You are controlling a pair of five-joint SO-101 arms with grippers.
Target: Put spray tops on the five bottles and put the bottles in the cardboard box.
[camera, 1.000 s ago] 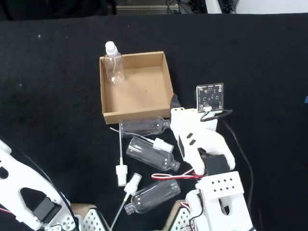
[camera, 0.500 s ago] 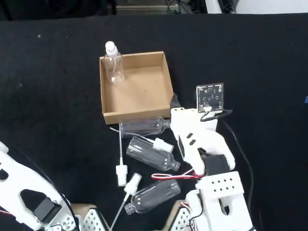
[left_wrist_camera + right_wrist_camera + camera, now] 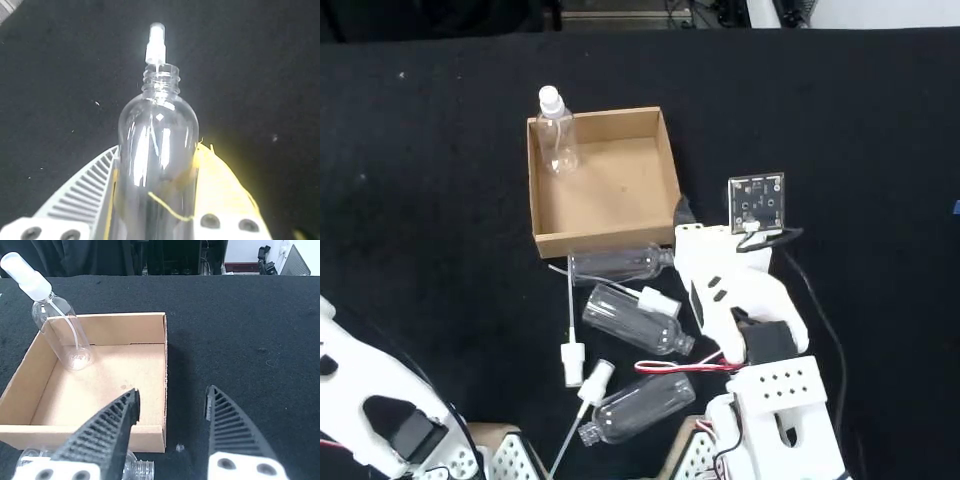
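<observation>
My left gripper [image 3: 159, 150] is shut on a clear open-necked bottle [image 3: 156, 125]; a white spray top [image 3: 155, 42] lies on the cloth just past its neck. The cardboard box [image 3: 552, 243] holds one upright bottle with a spray top [image 3: 556, 132], standing in its far left corner. Three capless bottles lie in front of the box [image 3: 618, 265], [image 3: 632, 320], [image 3: 640, 405], with loose spray tops [image 3: 572, 355], [image 3: 592, 380], [image 3: 658, 300] among them. My right gripper [image 3: 172, 392] is open above the box's near right corner [image 3: 164, 430], with nothing between its fingers [image 3: 107, 435].
Black cloth covers the whole table [image 3: 840, 130]. The left arm [image 3: 370, 400] sits at the lower left edge and the right arm's body [image 3: 750, 310] stands right of the lying bottles. A red and white cable [image 3: 680, 367] runs by the lowest bottle.
The left arm has risen a little at the lower left edge in the high view. Nothing else has moved.
</observation>
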